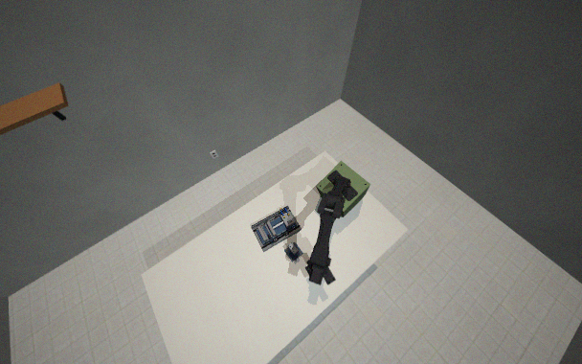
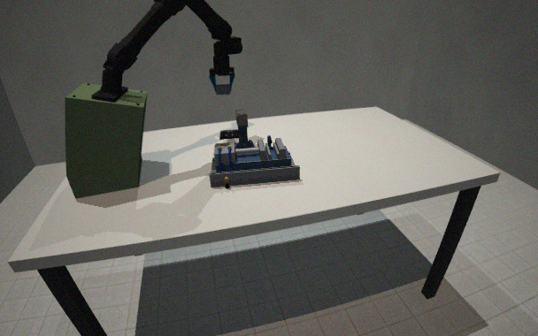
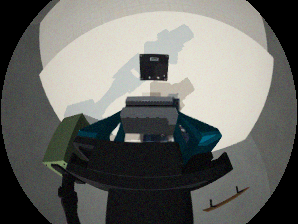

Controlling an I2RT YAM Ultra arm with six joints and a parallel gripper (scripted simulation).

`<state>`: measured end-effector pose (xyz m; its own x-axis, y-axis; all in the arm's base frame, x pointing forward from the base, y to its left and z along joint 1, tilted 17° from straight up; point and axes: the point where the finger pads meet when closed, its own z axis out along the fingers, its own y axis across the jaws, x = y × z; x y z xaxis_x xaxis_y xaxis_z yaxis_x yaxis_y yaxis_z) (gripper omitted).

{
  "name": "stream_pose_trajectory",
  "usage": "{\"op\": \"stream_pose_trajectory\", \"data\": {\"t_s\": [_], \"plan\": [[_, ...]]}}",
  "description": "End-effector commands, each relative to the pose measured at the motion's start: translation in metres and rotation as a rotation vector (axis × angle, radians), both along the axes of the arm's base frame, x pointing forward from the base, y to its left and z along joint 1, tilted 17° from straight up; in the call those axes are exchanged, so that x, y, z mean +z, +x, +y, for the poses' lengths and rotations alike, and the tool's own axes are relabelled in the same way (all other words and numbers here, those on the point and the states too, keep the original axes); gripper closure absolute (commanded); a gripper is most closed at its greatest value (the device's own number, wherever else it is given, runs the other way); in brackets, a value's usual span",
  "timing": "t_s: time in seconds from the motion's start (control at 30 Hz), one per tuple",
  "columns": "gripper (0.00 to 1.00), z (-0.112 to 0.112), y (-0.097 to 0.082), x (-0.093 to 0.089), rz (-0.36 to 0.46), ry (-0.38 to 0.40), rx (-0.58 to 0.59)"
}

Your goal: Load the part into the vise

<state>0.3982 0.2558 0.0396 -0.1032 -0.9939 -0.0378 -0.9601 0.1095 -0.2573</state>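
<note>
My gripper is shut on the part, high above the table. The part is a grey block held crosswise between the teal fingers. A dark line runs along it in the wrist view; I cannot tell which way the slot faces. The vise stands open, with the moving jaw on the cylinder's rod, the fixed jaw at the right and the work stop between them. The infeed plate is black and bears no block. The low bars are not distinct.
The V-block stands on a blue post beside the vise, below and right of the gripper in the exterior view. The green robot base stands at one end of the white table.
</note>
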Motion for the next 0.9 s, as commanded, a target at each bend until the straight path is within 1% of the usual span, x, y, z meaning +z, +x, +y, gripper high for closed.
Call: {"op": "stream_pose_trajectory", "data": {"t_s": [0.0,0.57,0.87], "plan": [[1.0,0.013,0.004,0.037,-0.06,0.049,0.012],[1.0,0.012,0.004,0.037,-0.059,0.048,0.019],[1.0,0.0,0.011,0.037,-0.058,0.047,0.007]]}}
